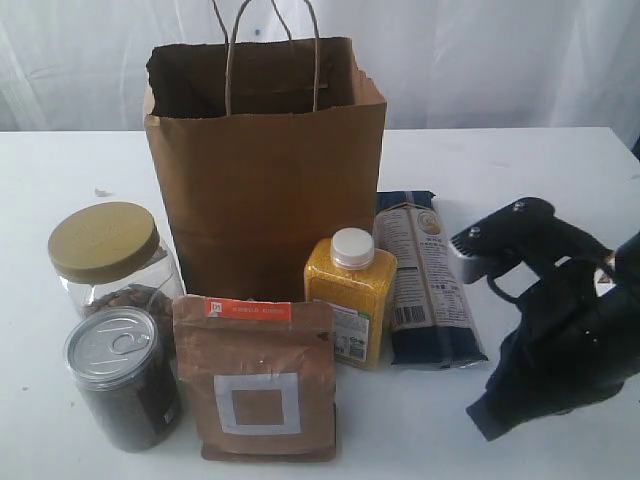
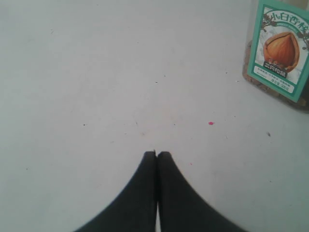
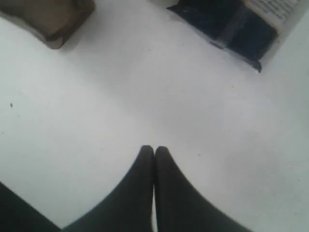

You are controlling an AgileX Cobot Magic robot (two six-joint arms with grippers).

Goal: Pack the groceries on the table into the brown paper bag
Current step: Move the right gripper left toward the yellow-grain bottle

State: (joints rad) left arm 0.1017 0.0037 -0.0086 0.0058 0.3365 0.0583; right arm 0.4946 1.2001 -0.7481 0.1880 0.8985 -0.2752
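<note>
The brown paper bag [image 1: 265, 170] stands upright and open at the middle of the table [image 1: 560, 160]. In front of it are the groceries: a gold-lidded clear jar [image 1: 105, 250], a dark jar with a silver pull-tab lid [image 1: 122, 378], a brown pouch [image 1: 257, 380], a yellow white-capped bottle [image 1: 350, 295] and a dark-blue noodle packet [image 1: 425, 280]. My right gripper [image 1: 482, 418] [image 3: 154, 147] hovers shut and empty over bare table, right of the packet [image 3: 231, 26] and the pouch [image 3: 53, 19]. My left gripper [image 2: 157, 152] is shut and empty above bare tabletop. A green-labelled jar [image 2: 277, 48] stands beyond it.
A white curtain [image 1: 500, 60] hangs behind the table. Small specks and crumbs dot the tabletop [image 2: 211, 123]. The right arm's black body [image 1: 570, 330] fills the table's right front corner.
</note>
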